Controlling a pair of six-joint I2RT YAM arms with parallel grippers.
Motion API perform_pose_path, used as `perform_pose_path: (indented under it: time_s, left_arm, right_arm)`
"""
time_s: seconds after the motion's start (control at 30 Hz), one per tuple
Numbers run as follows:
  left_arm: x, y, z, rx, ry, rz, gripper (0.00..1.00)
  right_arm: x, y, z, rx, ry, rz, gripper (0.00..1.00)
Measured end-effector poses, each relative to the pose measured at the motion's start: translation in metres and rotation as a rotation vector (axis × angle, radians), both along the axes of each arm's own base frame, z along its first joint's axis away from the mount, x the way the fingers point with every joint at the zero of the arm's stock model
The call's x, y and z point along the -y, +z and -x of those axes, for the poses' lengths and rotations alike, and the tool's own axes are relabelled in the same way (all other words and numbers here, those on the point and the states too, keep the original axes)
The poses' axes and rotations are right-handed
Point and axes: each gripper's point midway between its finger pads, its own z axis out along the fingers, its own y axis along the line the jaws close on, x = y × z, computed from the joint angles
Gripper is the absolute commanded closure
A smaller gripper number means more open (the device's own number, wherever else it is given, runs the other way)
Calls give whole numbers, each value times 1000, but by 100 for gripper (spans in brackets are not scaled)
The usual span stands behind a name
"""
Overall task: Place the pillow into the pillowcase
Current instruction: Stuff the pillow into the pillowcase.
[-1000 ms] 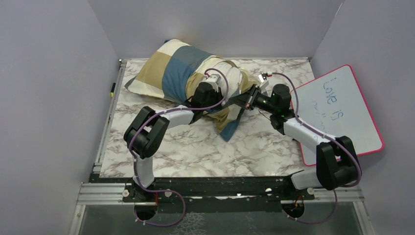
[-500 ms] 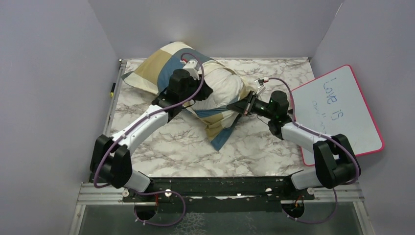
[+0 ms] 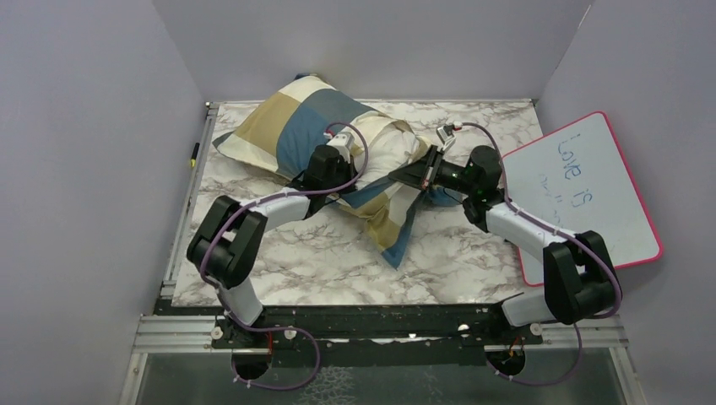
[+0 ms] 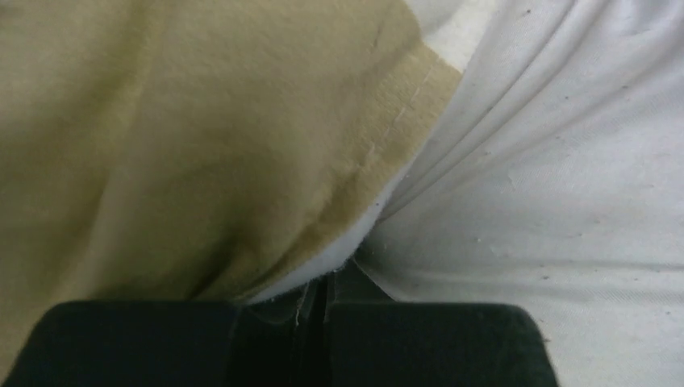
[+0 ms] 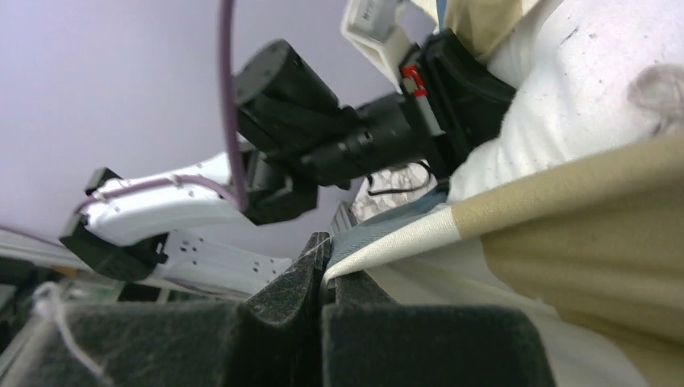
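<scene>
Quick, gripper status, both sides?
Left gripper: closed, tucked between the white pillow and the blue, tan and cream block-patterned pillowcase hem.
Right gripper: closed on that pillowcase's edge.

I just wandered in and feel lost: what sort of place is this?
Probably a robot test booth: a left arm and a right arm bolted to a metal frame beside a marble-patterned table, plain grey walls close around it, and a whiteboard at the right.

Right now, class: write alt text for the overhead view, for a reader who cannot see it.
A white pillow lies partly inside a blue-and-tan pillowcase on a marble table; the left hand is tucked between pillow and case, and the right hand pinches the case's edge.
</scene>
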Motion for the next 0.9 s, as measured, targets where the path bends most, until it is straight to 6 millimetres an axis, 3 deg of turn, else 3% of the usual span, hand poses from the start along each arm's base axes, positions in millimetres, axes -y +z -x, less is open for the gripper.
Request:
perform_pose_path:
  time_s: [0.03, 0.13, 0.3, 0.43, 0.6, 0.73, 0.9]
  left_arm:
    - [4, -12, -3, -14, -4, 8, 99]
    - [16, -20, -8, -1, -9, 51, 99]
    - [17, -9, 9, 8, -1, 116, 87]
    - [9, 30, 42, 4, 2, 174, 67]
    - [0, 117, 61, 145, -34, 225, 48]
    - [4, 171, 48, 280, -76, 191, 50]
    - [23, 182, 21, 336, -126, 151, 65]
  right_arm:
    - [0, 4, -1, -20, -4, -15, 100]
    - [2, 6, -11, -74, -59, -29, 95]
    - [13, -11, -29, -105, -192, 100, 59]
    - [36, -16, -43, -82, -355, 280, 47]
    - [73, -3, -52, -97, -553, 432, 47]
    - [95, 3, -53, -175, -679, 471, 49]
    - [108, -8, -64, -248, -767, 525, 51]
